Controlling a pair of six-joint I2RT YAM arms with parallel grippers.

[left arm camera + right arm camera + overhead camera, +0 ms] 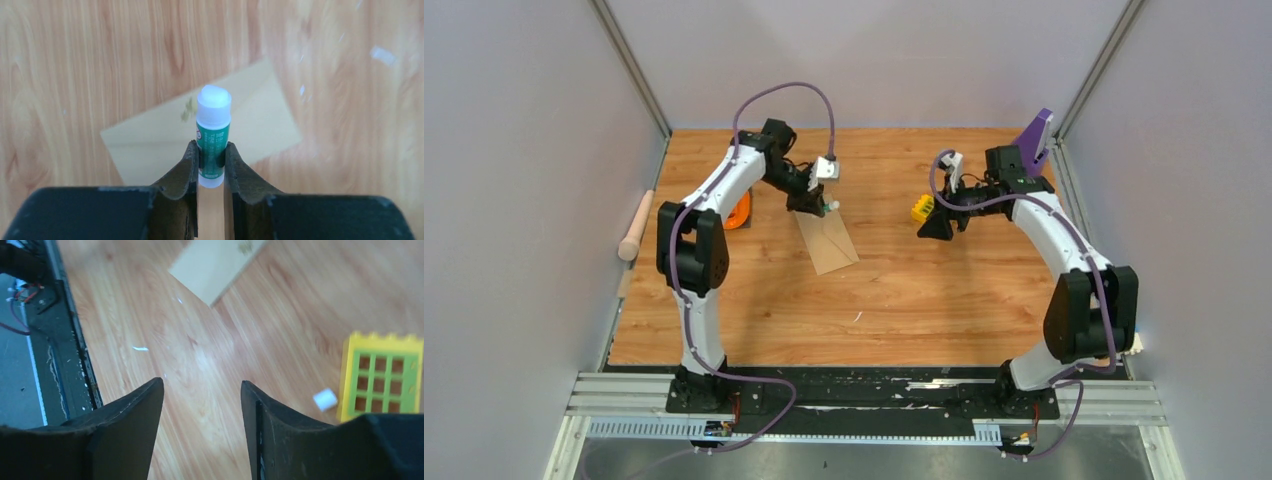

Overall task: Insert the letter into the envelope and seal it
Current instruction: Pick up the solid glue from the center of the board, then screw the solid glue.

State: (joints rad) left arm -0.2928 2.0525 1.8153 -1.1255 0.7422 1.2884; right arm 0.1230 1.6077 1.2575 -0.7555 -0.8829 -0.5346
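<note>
Wood-grain desk (904, 310) inside a grey-walled booth, my two arm bases at its near edge. Nearest of the task's things, left of centre, the envelope (832, 245) lies flat on the desk, a small dark smudge on its upper face. The letter is not visible anywhere; I judge it is already inside, though the views cannot confirm this. Whether the flap stands open or folded I cannot tell.

Just above the envelope's far end, my left hand (211, 165) is closed firmly on a green glue stick (213, 125), still capped, its white capped end pointing up and away from the paper. Across the desk, well apart from the envelope, my right hand (202, 385) hangs about half open and holds nothing; a yellow-and-green block (382, 377) and a small white piece (325, 400) lie beside it.

Step in hand, as I judge it: the sealing. The next move calls for bringing the glue stick to my right hand to pull off the cap, before lowering the tip onto the flap's edge and drawing it along lightly, since the thin envelope could slide. My free right hand may need to pin it.
</note>
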